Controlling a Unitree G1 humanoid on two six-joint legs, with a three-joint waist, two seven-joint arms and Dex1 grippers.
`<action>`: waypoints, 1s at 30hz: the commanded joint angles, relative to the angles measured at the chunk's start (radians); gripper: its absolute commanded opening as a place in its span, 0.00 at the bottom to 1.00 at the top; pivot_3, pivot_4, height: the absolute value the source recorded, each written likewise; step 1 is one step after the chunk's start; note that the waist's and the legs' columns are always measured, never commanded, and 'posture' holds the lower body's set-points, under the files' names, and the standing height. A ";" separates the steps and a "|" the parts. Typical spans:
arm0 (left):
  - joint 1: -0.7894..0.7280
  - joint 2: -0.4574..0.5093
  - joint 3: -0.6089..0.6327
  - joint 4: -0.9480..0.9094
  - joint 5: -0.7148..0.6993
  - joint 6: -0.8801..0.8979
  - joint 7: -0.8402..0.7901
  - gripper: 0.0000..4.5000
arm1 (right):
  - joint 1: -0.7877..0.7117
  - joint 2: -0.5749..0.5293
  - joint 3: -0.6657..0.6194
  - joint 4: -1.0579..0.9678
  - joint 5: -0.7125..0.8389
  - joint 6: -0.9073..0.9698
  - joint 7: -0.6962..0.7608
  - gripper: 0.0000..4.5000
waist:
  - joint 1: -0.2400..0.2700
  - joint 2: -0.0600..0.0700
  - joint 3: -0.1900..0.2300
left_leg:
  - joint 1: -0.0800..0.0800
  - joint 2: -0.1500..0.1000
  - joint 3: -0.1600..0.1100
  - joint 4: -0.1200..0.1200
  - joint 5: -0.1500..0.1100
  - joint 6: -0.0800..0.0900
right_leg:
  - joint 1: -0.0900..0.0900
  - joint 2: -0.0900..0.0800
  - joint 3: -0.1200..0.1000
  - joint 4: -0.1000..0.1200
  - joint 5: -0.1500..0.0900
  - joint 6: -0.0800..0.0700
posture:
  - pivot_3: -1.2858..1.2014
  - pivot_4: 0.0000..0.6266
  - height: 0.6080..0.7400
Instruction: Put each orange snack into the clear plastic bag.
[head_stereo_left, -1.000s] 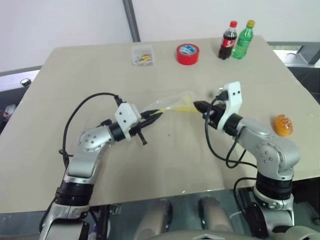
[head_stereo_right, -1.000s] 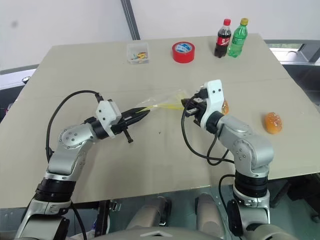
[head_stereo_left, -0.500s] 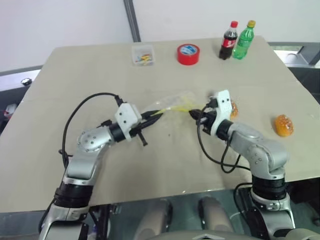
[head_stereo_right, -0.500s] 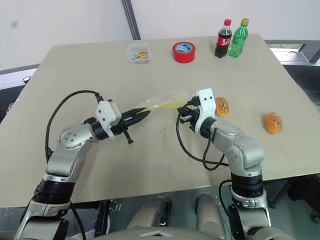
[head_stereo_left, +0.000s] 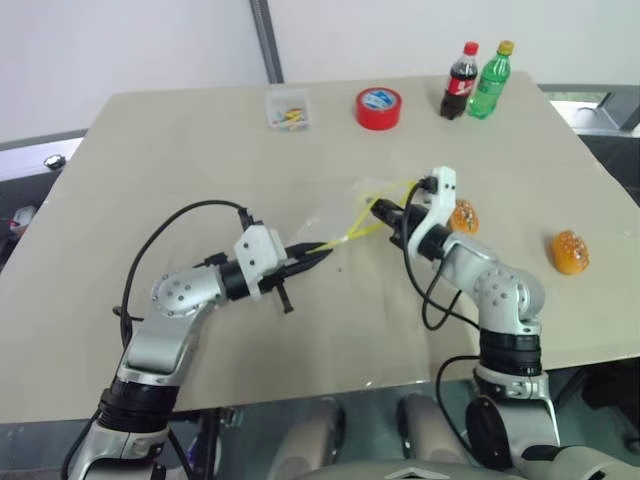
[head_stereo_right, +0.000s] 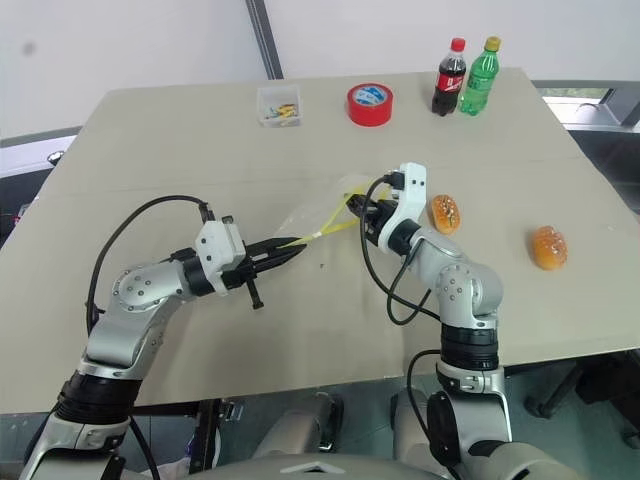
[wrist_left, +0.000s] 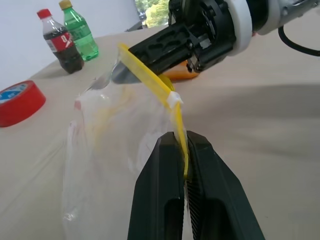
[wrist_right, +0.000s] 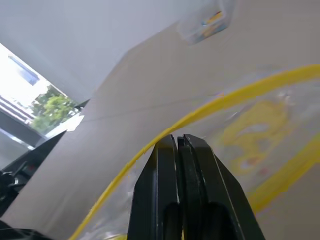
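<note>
Left gripper (head_stereo_left: 322, 256) clenched on clear plastic bag (head_stereo_left: 340, 215) mouth strip, right gripper shut and empty inside bag mouth | bag lifted, right hand moved closer | orange snacks (head_stereo_left: 463, 217) still on surface (head_stereo_left: 180, 150), unbagged

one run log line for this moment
left end effector shut on clear plastic bag | right end effector shut and empty inside bag mouth | orange snacks on table
</note>
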 joint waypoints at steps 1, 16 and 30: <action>-0.010 0.022 0.015 -0.008 -0.042 0.008 -0.048 0.00 | -0.010 -0.139 0.320 0.057 -0.313 -0.283 0.064 0.03 | -0.007 0.000 0.000 | 0.000 0.000 0.001 0.000 0.000 0.000 | 0.000 0.000 0.001 0.001 0.000 0.000 | 0.52 0.24 0.80; -0.107 0.073 0.027 0.264 0.046 -0.250 -0.155 0.00 | -0.155 -0.408 0.721 0.438 -1.100 -0.959 -0.067 0.40 | -0.001 -0.001 0.000 | 0.000 0.000 0.001 0.001 0.000 -0.001 | 0.000 0.001 0.001 0.000 0.000 0.000 | 0.52 0.24 0.80; -0.162 -0.044 0.034 0.257 0.098 -0.118 0.108 0.00 | -0.036 -0.489 0.520 0.113 -0.959 -0.830 0.200 0.99 | 0.004 -0.001 0.000 | -0.001 0.000 0.000 0.001 0.000 0.000 | 0.001 0.001 0.000 -0.002 0.000 0.000 | 0.52 0.24 0.80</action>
